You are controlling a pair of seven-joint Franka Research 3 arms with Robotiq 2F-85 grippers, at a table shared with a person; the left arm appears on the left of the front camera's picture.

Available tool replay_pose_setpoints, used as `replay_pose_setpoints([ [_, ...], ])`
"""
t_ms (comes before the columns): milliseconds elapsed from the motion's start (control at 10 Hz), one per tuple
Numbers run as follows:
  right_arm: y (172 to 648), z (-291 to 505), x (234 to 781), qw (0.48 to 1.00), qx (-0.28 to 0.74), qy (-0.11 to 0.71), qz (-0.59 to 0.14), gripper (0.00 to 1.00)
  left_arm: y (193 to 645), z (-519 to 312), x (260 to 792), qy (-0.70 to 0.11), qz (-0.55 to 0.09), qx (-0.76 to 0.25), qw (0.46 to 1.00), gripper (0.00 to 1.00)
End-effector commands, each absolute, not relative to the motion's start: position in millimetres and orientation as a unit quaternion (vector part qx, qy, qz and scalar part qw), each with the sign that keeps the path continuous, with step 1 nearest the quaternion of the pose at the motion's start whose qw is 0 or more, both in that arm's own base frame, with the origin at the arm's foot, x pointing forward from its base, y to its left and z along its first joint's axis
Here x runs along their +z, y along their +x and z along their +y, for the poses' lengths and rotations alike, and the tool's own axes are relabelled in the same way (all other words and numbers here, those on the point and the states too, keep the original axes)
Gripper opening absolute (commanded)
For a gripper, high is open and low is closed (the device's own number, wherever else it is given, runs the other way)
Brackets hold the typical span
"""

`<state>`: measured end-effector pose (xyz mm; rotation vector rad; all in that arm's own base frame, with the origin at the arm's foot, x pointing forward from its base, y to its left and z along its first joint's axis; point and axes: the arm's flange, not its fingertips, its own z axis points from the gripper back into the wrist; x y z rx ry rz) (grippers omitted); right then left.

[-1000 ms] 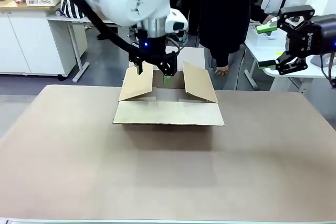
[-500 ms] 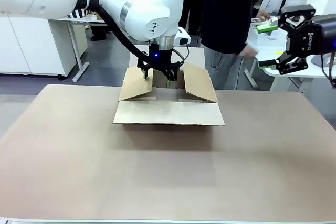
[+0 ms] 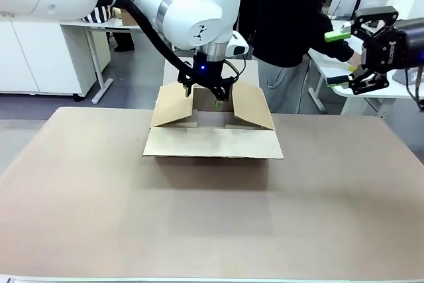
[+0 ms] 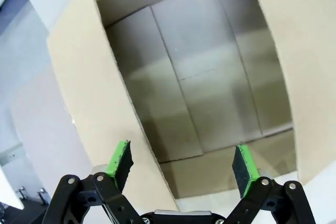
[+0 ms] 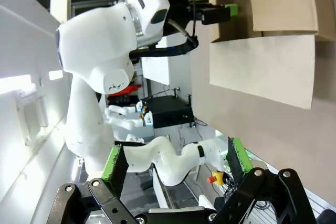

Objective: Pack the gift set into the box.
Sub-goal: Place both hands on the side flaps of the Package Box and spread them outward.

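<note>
Box: you have the box (image 3: 212, 142) on the table (image 3: 212, 230), top open, its two side flaps standing up and its near flap folded out flat.
Left gripper: your left gripper (image 3: 203, 99) hangs just above the box's opening, between the side flaps, with its fingers spread wide and gripping nothing.
Left wrist view: this takes you inside the box, down to its cardboard floor and centre seam. One green pad lies over a side flap's edge.
Right gripper: your right gripper (image 3: 336, 59) is raised well to the right of the box, fingers parted around air.
Right wrist view: this shows you the box from the side, rolled, with the left arm reaching over it.
Person: a person (image 3: 285, 18) in a dark top stands beyond the box.
</note>
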<state>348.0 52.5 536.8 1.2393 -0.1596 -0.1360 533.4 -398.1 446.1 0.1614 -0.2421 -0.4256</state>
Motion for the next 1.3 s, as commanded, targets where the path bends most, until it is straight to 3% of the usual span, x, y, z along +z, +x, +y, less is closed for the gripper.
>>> replay_pose_setpoints([
  [0, 350, 54, 536, 0.803, -0.052, 0.588, -0.085, 1.0, 540, -394, 440, 0.128, -0.164, -0.175, 0.962, 1.0],
  [500, 350, 54, 536, 0.803, -0.052, 0.588, -0.085, 1.0, 547, -386, 433, 0.156, -0.156, -0.095, 0.971, 1.0],
  [1200, 350, 54, 536, 0.803, -0.052, 0.588, -0.085, 1.0, 551, -372, 439, 0.235, -0.125, -0.057, 0.962, 1.0],
])
